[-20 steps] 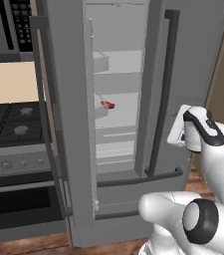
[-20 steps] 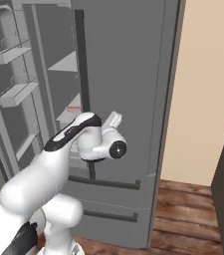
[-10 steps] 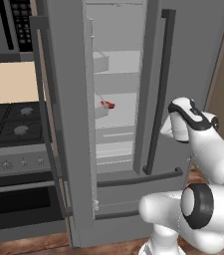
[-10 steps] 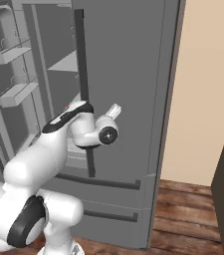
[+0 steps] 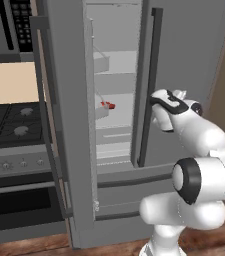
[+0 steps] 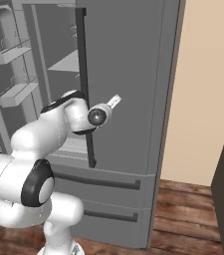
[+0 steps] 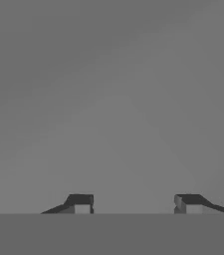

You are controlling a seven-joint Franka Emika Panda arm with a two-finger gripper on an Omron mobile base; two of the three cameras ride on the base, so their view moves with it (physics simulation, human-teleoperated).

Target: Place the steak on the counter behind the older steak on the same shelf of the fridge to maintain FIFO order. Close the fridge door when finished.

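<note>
The fridge (image 5: 184, 60) fills the centre of the left base view; its left door stands open, its right door stands nearly closed, leaving a narrow gap at centre frame; through that gap a steak (image 5: 107, 105) lies on a pale shelf (image 5: 115, 114) at mid-height, left of centre; whether a second steak lies beside it cannot be told. The stovetop (image 5: 11, 122) occupies the left edge of the same view. In the right base view the arm reaches from lower left past the dark bar handle (image 6: 85, 89) of the right door, left of centre; the hand is right of the handle, at the door's face. In the hand view the gripper (image 7: 135, 203) faces a plain grey surface; its fingertips (image 7: 80, 204) stand apart at the bottom of the frame with nothing visible between them; they do not pinch the handle.
</note>
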